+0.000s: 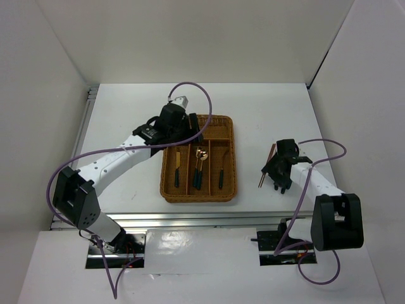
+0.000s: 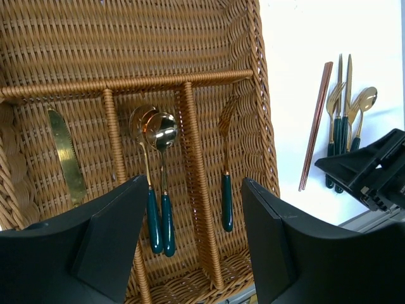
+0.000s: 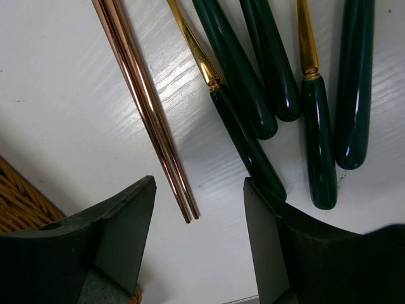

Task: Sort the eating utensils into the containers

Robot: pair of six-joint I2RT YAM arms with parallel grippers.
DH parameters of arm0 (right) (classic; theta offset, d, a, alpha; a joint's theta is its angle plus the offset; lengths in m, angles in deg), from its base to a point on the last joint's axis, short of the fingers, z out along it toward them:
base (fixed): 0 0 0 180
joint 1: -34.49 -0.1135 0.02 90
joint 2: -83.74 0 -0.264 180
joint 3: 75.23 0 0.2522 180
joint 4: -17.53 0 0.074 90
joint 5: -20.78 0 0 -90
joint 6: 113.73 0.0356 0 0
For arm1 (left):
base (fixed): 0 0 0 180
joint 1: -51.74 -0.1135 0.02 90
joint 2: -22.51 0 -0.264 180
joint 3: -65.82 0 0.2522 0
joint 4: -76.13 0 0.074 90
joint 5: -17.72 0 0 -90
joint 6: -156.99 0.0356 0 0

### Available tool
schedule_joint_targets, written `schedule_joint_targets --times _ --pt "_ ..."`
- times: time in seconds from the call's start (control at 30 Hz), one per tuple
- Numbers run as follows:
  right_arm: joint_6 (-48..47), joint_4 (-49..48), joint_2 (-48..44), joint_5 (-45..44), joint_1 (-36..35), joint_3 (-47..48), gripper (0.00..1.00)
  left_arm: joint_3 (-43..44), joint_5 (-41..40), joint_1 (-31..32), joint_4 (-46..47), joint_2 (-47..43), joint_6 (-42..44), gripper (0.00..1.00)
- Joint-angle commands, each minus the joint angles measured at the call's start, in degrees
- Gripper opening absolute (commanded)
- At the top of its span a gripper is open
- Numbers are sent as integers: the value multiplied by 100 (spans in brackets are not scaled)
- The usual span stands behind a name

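Observation:
The brown wicker cutlery tray (image 1: 166, 190) lies mid-table. In the left wrist view its wall (image 2: 259, 95) encloses a gold knife (image 2: 65, 158) in the left long section, two spoons (image 2: 157, 171) in the middle one and a fork (image 2: 226, 190) in the right one. The crosswise section holds nothing. My left gripper (image 1: 188, 134) hovers open and empty over the tray (image 2: 190, 247). My right gripper (image 1: 276, 180) is open and empty (image 3: 199, 240), low over the table. The near ends of the chopsticks (image 3: 149, 107) lie just beyond its jaws. Several loose green-handled utensils (image 3: 253, 82) lie beside the right finger.
The chopsticks (image 1: 261, 179) and the loose utensils (image 2: 345, 120) lie on the white table right of the tray, partly under the right gripper in the top view. A tray corner (image 3: 19, 196) shows left of the right gripper. White walls enclose the table.

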Motion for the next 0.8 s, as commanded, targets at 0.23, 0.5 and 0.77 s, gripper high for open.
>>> schedule_joint_targets --times 0.23,0.5,0.77 --pt "-9 335 8 -393 31 569 65 21 194 -33 135 -132 138 75" --pt "-124 511 623 -508 31 833 65 21 308 -209 188 -80 138 75" --pt "-18 862 563 -735 31 1026 65 -32 414 -262 241 -27 138 75"
